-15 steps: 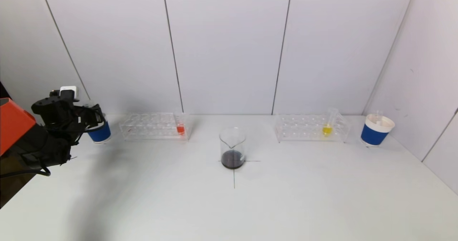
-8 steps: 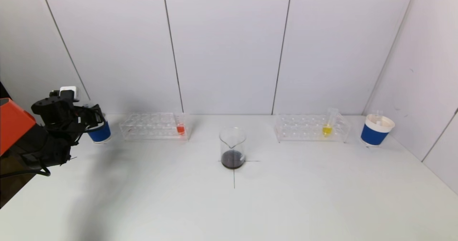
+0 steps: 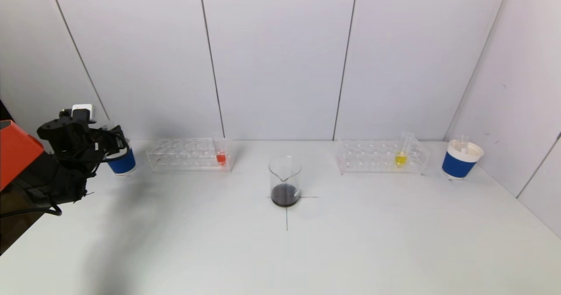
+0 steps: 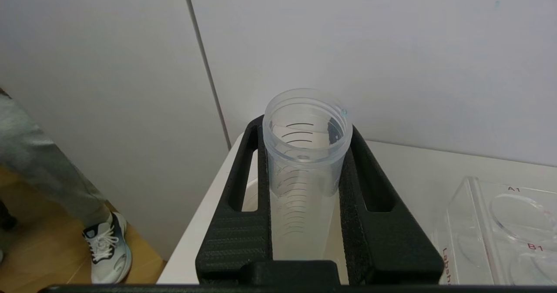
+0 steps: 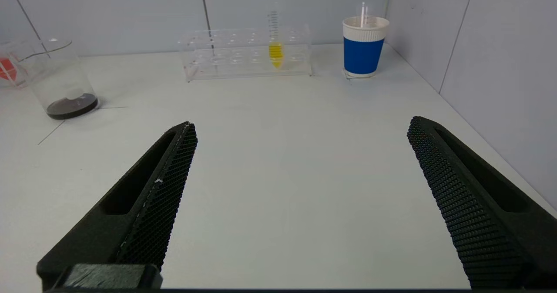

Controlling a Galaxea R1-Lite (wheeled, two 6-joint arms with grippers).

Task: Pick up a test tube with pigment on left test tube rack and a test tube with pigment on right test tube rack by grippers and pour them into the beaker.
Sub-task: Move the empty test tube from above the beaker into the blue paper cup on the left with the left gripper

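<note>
My left gripper (image 3: 113,142) is at the far left of the table, over a blue cup (image 3: 123,163). In the left wrist view it (image 4: 304,129) is shut on an empty clear test tube (image 4: 304,162), held upright with its lower end down in the cup. The left rack (image 3: 184,154) holds a tube with red pigment (image 3: 221,157). The right rack (image 3: 377,157) holds a tube with yellow pigment (image 3: 400,157). The beaker (image 3: 285,181) stands in the middle with dark liquid in its bottom. My right gripper (image 5: 300,125) is open and empty, high over the table.
A second blue cup (image 3: 461,161) with an empty tube in it stands at the far right, near the side wall. The table's left edge runs just beside the left cup. A cross mark lies under the beaker.
My left gripper has shifted very slightly up with the empty tube. Nothing else has moved.
</note>
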